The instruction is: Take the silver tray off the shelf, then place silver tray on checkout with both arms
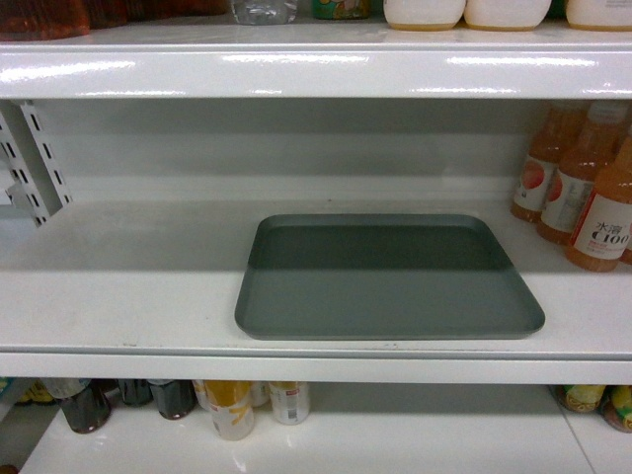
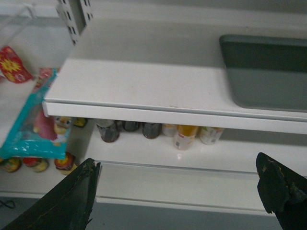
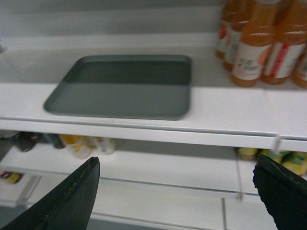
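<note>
Both grippers hang spread wide, holding nothing, below and in front of the shelf (image 1: 316,341). Left gripper (image 2: 184,191): black fingers (image 2: 72,201) far apart, tray at its 1 o'clock. Right gripper (image 3: 184,191): fingers apart too, tray at its 11 o'clock. Silver tray (image 1: 387,276) lies flat on the middle shelf board, front edge near the lip, untouched. Orange juice bottles (image 1: 592,188) stand at the tray's 2 o'clock, apart from it. Cans and small bottles (image 1: 232,407) sit on the board below, at its 7 o'clock.

Orange juice bottles (image 1: 583,188) stand right; cans (image 1: 237,405) sit below.
</note>
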Tool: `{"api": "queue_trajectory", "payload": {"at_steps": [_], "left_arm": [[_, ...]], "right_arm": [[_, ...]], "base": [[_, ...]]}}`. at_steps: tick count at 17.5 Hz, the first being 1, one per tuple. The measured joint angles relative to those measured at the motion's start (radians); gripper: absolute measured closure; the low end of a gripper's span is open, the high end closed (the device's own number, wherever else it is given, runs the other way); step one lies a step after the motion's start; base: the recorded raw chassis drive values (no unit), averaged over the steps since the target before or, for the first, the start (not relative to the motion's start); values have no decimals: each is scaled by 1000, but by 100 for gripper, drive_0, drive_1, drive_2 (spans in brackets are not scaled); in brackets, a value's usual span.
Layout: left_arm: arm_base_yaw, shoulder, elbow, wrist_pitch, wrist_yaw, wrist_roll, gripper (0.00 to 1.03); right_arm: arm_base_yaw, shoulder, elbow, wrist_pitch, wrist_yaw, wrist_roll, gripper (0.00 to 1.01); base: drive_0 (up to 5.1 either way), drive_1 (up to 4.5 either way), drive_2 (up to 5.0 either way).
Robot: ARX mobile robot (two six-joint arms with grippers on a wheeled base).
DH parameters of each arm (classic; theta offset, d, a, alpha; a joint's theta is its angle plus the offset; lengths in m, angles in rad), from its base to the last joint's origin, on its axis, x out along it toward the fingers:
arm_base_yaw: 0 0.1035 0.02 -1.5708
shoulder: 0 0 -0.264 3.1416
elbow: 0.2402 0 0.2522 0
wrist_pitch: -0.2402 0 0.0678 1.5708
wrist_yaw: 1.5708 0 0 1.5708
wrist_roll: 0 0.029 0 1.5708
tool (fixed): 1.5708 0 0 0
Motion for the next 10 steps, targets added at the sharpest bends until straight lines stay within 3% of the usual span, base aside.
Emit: {"api": "queue_trajectory", "payload": {"at_steps": [1,2,7,10], "left_arm": [[-30,213,16,125,11,-38,5],[-43,354,27,226,15,-44,5],[-60,574,70,372,39,-46,5],[-101,1015,232,595,63,-63,5]], "right_arm": [[10,157,20,108,-23,1,3],[5,273,39,183,-28,2,3],[3,460,71,304,-39,2,3],[5,851,162,508,-45,-1,3]], "base": [[0,0,0],[0,0,0],[0,0,0],[0,0,0]]}}
